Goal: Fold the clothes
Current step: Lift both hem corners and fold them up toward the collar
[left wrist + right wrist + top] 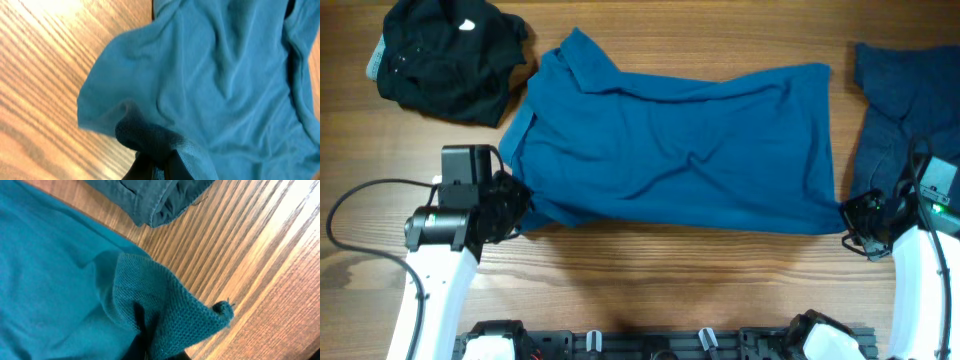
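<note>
Up and to the left of the left claw, a black garment lies in a crumpled heap on the wooden surface, not folded as far as I can see. The left claw is pinched tight on the near corner of the medium-blue polo shirt at its collar end, with cloth bunched between the fingers. From that claw the shirt stretches away to the right, spread fairly flat but wrinkled. The right claw is closed too, gripping the near hem corner, and a ribbed edge pokes out past its tips. Beyond that claw and to its right sits a darker dull-blue garment, rumpled. By my reckoning the folding is barely begun. The polo is laid out and held at two corners, and I cannot make out a finished fold. The other two pieces wait their turn.
</note>
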Controlling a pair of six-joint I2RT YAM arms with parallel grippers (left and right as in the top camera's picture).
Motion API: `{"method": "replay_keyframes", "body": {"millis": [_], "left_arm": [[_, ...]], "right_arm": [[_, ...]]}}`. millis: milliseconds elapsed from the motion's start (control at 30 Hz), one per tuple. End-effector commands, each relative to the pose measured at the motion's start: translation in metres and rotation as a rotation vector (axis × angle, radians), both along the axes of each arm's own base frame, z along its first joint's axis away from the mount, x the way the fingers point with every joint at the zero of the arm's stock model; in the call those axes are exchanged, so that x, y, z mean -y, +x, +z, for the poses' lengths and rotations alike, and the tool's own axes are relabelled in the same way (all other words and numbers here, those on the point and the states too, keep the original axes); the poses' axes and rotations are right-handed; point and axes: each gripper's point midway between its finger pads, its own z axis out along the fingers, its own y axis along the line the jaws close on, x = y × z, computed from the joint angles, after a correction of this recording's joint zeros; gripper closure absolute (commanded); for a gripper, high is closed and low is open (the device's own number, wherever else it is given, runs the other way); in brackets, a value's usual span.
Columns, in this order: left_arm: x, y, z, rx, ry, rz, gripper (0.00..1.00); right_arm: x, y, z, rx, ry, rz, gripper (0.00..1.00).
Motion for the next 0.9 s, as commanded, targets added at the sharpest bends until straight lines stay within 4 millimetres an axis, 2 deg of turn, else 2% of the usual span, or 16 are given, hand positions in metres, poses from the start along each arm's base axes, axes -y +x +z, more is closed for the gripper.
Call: {"method": "replay_keyframes", "body": {"millis": [0,267,467,867], "left_arm": [[-0.018,0.015,-0.001,0.017,0.075,0.053,0.96],[-0.019,0.041,-0.004,0.072,0.079,0.057,0.96],[-0.020,0.057,0.000,0.129,0.081,0.061,0.96],[-0.022,0.063,-0.011,0.107,0.091,0.065,0.96]], "right_arm": [[0.010,0.007,-0.002,-0.020,-0.034,-0.004,0.96],[0.014,0.013,-0.019,-0.030,-0.030,-0.009,0.96],[0.011,0.025,-0.018,0.018,-0.025,-0.014,0.96],[-0.034,0.070,-0.020,0.105,-0.010,0.122,0.96]]}}
